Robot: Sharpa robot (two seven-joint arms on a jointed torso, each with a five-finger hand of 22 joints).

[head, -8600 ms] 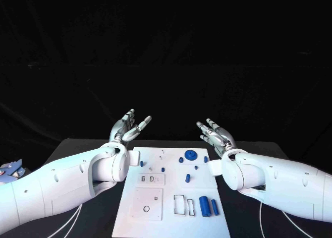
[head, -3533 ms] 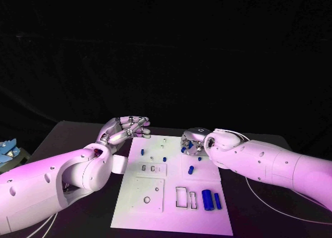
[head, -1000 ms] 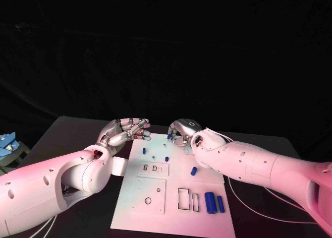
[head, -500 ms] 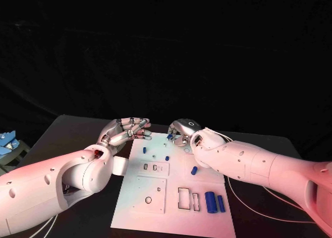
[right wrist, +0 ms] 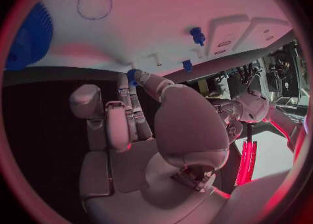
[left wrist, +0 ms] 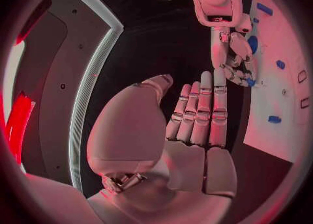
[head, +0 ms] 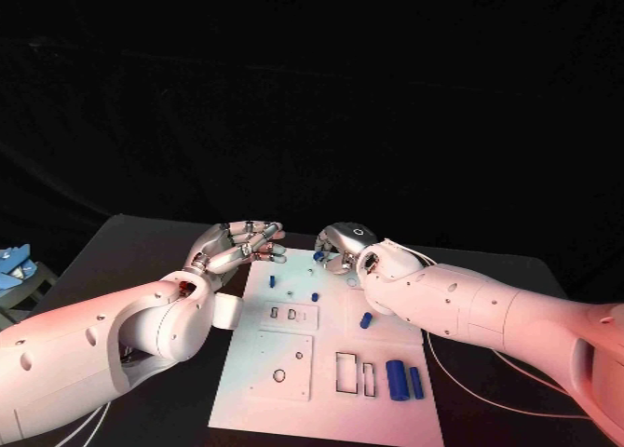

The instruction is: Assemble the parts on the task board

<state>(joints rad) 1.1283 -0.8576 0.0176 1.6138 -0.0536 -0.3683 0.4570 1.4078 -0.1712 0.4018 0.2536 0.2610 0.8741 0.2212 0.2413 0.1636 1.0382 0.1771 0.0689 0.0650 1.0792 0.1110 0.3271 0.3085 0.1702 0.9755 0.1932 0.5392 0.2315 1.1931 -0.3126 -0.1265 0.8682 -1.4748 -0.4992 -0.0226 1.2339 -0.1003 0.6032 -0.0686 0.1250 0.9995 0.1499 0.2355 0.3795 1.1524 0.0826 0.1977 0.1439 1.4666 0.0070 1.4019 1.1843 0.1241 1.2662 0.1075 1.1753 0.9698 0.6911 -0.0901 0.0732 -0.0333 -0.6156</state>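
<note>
The white task board [head: 292, 372] lies in the middle of the black table [head: 124, 244], its long side running from near to far. The right hand [head: 342, 250] is at the board's far edge, fingers drawn together and pinching a small blue part [head: 320, 255] just over the surface; the right wrist view shows a fingertip [right wrist: 142, 77] against that blue part [right wrist: 132, 75]. The left hand [head: 239, 244] hovers beside the board's far left corner, apart from it, holding nothing, its fingers [left wrist: 201, 110] straight and pressed side by side. On the board, two small blue pegs [head: 273, 280] stand in the far half, a short blue piece [head: 364, 320] lies right of centre, and two blue cylinders [head: 397, 380] lie side by side near the right edge. Rectangular slots [head: 345, 372] sit just left of the cylinders.
</note>
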